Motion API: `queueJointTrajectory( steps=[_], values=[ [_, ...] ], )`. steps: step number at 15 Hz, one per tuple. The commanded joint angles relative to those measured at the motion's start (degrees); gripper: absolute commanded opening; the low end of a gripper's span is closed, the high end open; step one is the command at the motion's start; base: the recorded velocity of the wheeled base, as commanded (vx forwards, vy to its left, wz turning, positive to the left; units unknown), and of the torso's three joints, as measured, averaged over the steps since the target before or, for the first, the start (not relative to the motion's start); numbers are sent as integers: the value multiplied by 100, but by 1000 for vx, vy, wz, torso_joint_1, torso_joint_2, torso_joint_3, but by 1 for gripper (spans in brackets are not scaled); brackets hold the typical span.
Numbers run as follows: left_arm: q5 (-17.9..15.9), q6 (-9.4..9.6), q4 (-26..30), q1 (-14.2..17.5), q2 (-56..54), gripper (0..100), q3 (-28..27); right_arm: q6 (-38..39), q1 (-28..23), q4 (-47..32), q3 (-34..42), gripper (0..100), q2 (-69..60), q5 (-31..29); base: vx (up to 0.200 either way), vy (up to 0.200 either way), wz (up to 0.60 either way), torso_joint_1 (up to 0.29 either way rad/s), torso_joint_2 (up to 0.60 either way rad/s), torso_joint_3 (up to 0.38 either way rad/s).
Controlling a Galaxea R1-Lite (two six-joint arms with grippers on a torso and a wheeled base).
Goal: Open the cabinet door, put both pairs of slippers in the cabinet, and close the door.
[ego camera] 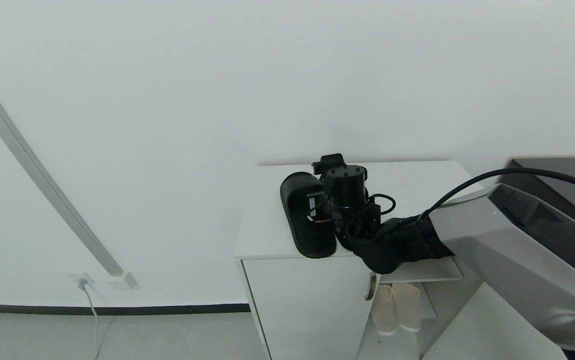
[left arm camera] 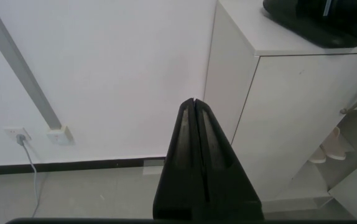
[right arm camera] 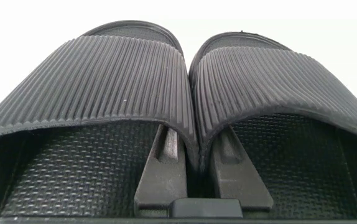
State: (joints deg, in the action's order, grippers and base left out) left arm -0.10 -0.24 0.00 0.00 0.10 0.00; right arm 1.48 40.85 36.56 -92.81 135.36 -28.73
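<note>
Right gripper (right arm camera: 195,146) pinches black slippers (right arm camera: 122,81) together.

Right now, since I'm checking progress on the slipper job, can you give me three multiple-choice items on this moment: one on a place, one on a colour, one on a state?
1. Where is the black pair?
A. Up at the top of the cabinet
B. On the floor
C. On a shelf inside

2. What colour is the pair on the shelf inside the cabinet?
A. Red
B. Beige
C. Black

3. How is the left gripper?
A. Wide open
B. Shut on a slipper
C. Shut, holding nothing

Key:
1 A: the head view shows the black pair at the cabinet top, with the right gripper pinching its inner walls.
2 B: the pale pair shows through the open side.
3 C: its fingers meet with nothing between them.
</note>
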Motion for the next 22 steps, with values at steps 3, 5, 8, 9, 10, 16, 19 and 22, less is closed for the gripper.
queueJointTrajectory(
  steps=[3,5,8,9,10,16,19,22],
  values=[
    [1,-2,0,0,-1,0,0,2,37,27,61,0,-72,-1,0,0,0,0,0,0],
    [-8,-2,0,0,-1,0,0,11,107,27,404,0,-441,34,0,0,0,0,0,0],
    [-8,-11,0,0,-1,0,0,28,230,141,1028,0,-986,219,0,0,0,0,0,0],
    [1,-11,0,0,-1,0,0,28,301,255,1432,0,-1284,272,0,0,0,0,0,0],
    [1,-11,0,0,-1,0,0,19,362,405,1968,0,-1627,298,0,0,0,0,0,0],
    [54,-11,0,0,-1,0,0,81,380,554,3893,0,-3025,729,0,0,0,0,0,0],
    [54,-11,0,0,-1,0,0,63,538,554,4710,0,-3666,1107,0,0,0,0,0,0],
    [54,-11,0,0,-1,0,0,81,652,554,4983,0,-3789,1124,0,0,0,0,0,0]
  ],
)
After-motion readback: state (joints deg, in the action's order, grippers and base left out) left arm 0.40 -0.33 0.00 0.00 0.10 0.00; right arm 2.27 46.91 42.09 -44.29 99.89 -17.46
